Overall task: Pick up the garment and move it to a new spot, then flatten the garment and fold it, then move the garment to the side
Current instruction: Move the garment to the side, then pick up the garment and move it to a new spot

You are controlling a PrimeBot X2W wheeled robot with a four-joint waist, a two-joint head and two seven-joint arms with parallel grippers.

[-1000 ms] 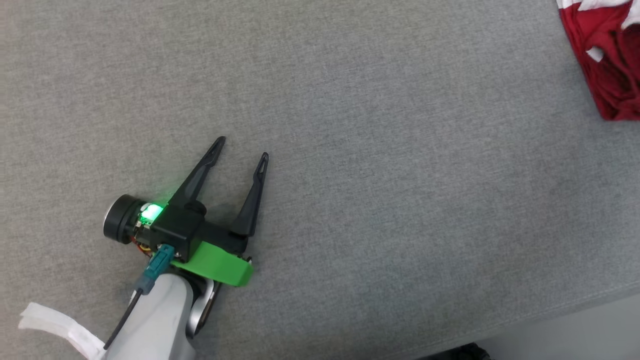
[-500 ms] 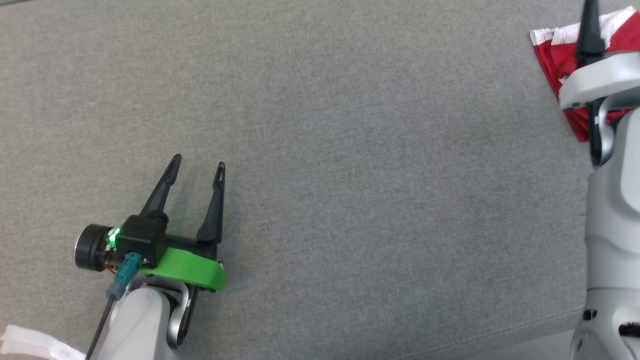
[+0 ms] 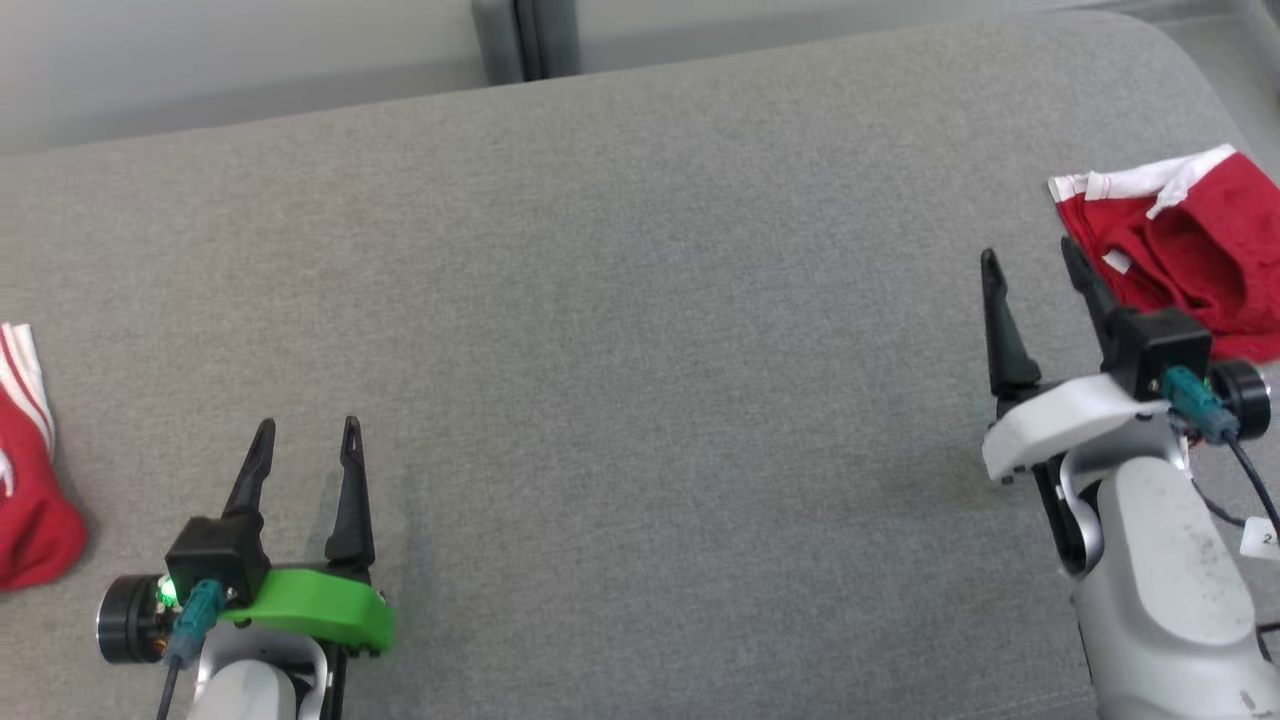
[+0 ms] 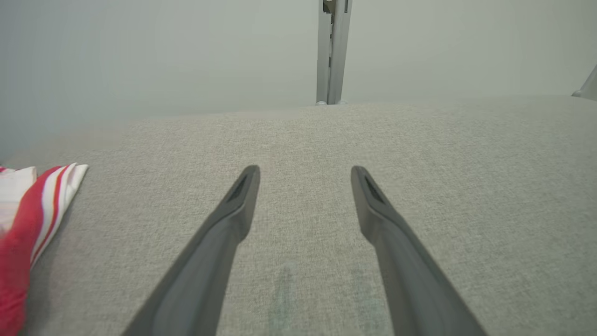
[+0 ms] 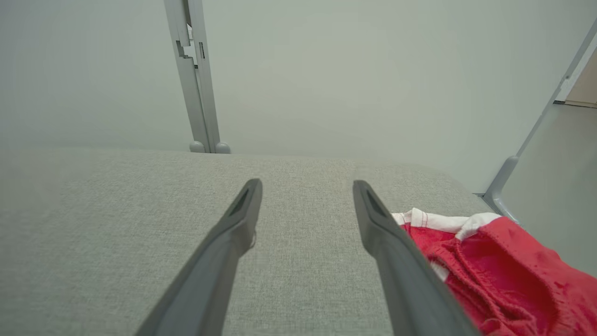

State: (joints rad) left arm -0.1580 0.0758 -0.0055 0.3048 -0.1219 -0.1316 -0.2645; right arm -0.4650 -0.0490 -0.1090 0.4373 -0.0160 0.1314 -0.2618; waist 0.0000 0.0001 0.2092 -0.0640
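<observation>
A red garment with white trim [image 3: 1190,250] lies bunched at the right edge of the grey cushioned surface [image 3: 640,330]; the right wrist view has it [image 5: 494,266] just right of my fingers. Another red garment with white stripes [image 3: 25,480] lies at the far left, also at the left edge of the left wrist view [image 4: 28,224]. My right gripper [image 3: 1030,260] is open, empty, just left of the right garment. My left gripper [image 3: 305,435] is open and empty at the lower left, right of the striped garment.
A pale wall with a grey vertical post [image 3: 525,40] runs behind the far edge of the surface. The surface rounds off at the far right corner [image 3: 1190,60], with floor beyond. A broad stretch of bare grey fabric lies between the two grippers.
The head camera has tilted up and turned, so the whole picture shifted: the far edge, the wall and the left garment came into view. The right gripper now stands fully in view beside the right garment.
</observation>
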